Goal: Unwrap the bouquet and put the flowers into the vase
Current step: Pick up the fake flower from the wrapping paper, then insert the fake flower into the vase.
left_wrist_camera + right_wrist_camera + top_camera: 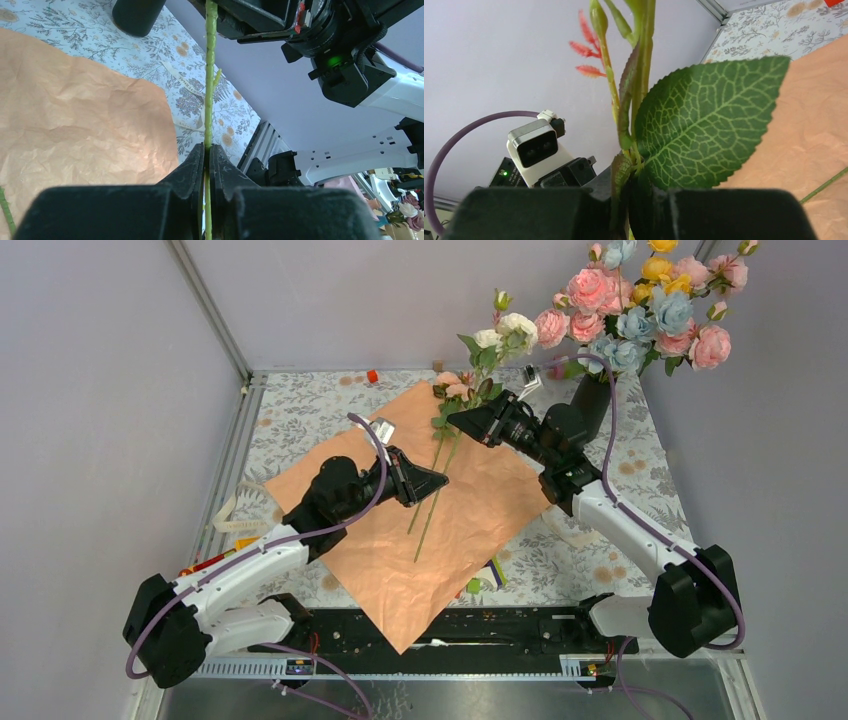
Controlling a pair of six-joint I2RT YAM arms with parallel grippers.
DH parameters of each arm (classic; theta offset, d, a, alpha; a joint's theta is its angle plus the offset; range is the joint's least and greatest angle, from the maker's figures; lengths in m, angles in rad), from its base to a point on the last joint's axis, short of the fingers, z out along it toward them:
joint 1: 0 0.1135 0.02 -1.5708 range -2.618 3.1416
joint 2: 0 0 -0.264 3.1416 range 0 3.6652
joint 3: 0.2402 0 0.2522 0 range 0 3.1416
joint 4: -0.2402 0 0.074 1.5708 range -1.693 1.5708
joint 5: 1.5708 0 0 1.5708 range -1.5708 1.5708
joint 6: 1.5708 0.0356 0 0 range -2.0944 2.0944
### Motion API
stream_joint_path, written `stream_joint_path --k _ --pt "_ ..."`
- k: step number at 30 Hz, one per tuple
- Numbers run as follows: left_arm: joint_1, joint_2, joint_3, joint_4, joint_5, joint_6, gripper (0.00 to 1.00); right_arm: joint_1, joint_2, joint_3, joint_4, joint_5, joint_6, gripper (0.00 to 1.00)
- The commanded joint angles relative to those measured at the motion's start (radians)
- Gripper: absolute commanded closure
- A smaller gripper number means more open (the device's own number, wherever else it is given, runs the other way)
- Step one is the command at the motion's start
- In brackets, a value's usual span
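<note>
The peach wrapping paper (400, 530) lies spread flat on the table. One flower stem (210, 75) runs between both grippers. My left gripper (440, 482) (207, 150) is shut on its lower part. My right gripper (456, 421) (629, 175) is shut on the same stem higher up, among its green leaves (709, 120), below the cream blooms (505, 333). One more thin stem lies on the paper, with small pink blooms (450, 385) at its far end. The black vase (593, 400) (137, 15) stands at the back right behind the right arm, holding several pink, blue and yellow flowers (650, 305).
A cream ribbon (228, 517) (186, 86) lies off the paper's edges on the patterned tablecloth (300, 415). A small orange piece (372, 375) sits at the back edge. Red and yellow items (215, 560) lie by the left arm. Grey walls close in on both sides.
</note>
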Motion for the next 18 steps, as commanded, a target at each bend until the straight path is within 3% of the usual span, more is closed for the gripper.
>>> stream_joint_path --k 1,3,5,6,11,12,14,18 --pt "-0.004 -0.005 0.05 0.016 0.012 0.028 1.0 0.009 -0.013 0.04 0.061 -0.007 0.003 1.0" --pt "-0.004 -0.004 0.052 0.002 -0.006 0.027 1.0 0.009 -0.02 0.034 0.063 -0.005 -0.002 1.0" --pt "-0.004 -0.003 0.052 -0.008 -0.015 0.033 0.91 0.009 -0.03 0.026 0.072 -0.004 -0.01 1.0" --pt "-0.003 -0.003 0.054 -0.016 -0.02 0.034 0.82 0.009 -0.038 0.022 0.073 -0.003 -0.019 1.0" --pt "-0.002 0.011 0.091 -0.094 -0.025 0.071 0.22 0.015 -0.117 0.005 0.013 0.015 -0.14 1.0" --pt "-0.001 0.013 0.104 -0.137 -0.031 0.089 0.16 0.016 -0.14 0.012 -0.045 0.028 -0.188 1.0" --pt "0.004 0.009 0.136 -0.206 -0.043 0.13 0.08 0.016 -0.193 0.041 -0.176 0.063 -0.331 1.0" --pt "0.063 -0.01 0.194 -0.347 -0.038 0.206 0.04 0.016 -0.294 0.128 -0.458 0.221 -0.616 1.0"
